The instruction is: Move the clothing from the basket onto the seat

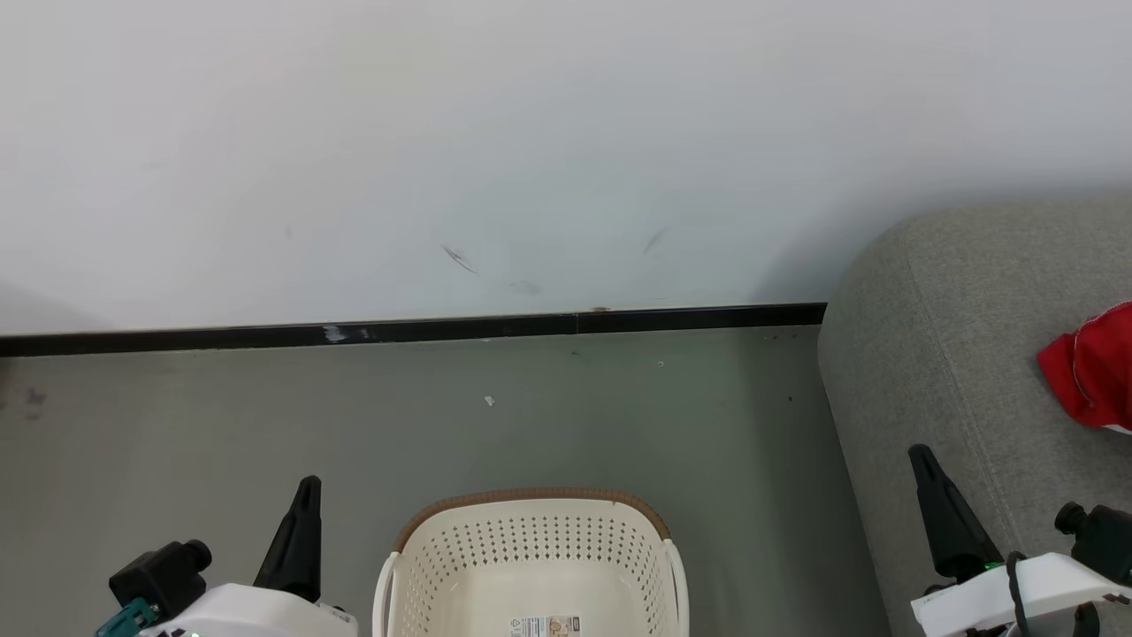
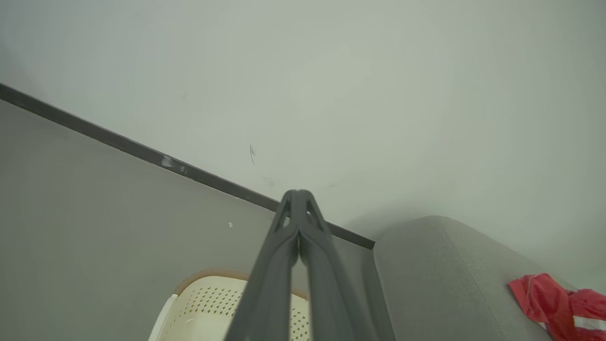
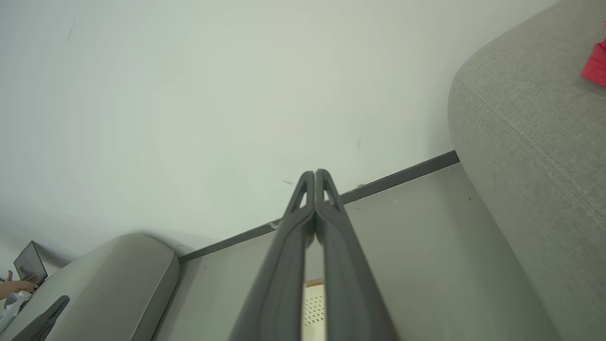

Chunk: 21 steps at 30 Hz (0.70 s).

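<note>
**Grey floor, grey seat**

The grey floor (image 1: 265,425) runs to a dark skirting strip (image 1: 442,329) under the white wall (image 1: 531,133). On it stands the cream laundry basket (image 1: 531,497), with the grey fabric seat (image 1: 955,336) near its right side, not touching. Red clothing (image 1: 1092,367) lies bunched on the seat's top. A white speck (image 1: 489,401) lies on the floor beyond the basket.

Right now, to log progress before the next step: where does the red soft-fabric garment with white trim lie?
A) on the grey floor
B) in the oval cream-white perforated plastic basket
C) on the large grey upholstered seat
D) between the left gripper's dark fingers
C: the red garment lies on top of the grey seat, apart from the cream-white basket; the left gripper is shut on nothing.
</note>
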Tool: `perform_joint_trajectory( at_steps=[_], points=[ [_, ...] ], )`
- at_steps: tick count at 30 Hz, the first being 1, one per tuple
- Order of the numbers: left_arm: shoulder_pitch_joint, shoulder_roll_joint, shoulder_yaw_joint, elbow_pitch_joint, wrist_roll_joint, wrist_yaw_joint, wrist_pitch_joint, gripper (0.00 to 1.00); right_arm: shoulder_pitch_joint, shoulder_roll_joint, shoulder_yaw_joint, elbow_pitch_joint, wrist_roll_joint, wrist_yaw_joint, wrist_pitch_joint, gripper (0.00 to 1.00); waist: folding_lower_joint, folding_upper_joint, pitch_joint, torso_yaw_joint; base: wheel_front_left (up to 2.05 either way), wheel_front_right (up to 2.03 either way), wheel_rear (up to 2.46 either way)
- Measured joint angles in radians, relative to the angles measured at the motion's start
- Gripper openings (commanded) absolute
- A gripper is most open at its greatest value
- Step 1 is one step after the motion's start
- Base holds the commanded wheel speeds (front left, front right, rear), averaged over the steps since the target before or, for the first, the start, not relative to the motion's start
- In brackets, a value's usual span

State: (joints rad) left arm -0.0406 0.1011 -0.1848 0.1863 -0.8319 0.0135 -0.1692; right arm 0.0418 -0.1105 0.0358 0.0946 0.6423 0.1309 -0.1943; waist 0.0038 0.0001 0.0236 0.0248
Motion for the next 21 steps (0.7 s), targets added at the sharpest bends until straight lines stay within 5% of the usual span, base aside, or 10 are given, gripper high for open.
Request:
perform_joint_trajectory(
  at_steps=[11,21],
  points=[
    [0.000,-0.005,0.034,0.000,-0.114,-0.014,0.036,0.00,-0.005,0.000,-0.016,0.018,0.150,0.000,0.037,0.00,0.0048,0.0000,-0.009,-0.004,0.00,0.00,0.00],
    [0.000,-0.011,0.066,0.003,-0.215,-0.023,0.073,0.00,-0.011,0.000,-0.025,0.044,0.286,0.000,0.069,0.00,0.0041,0.0000,-0.014,-0.007,0.00,0.00,0.00]
  ],
)
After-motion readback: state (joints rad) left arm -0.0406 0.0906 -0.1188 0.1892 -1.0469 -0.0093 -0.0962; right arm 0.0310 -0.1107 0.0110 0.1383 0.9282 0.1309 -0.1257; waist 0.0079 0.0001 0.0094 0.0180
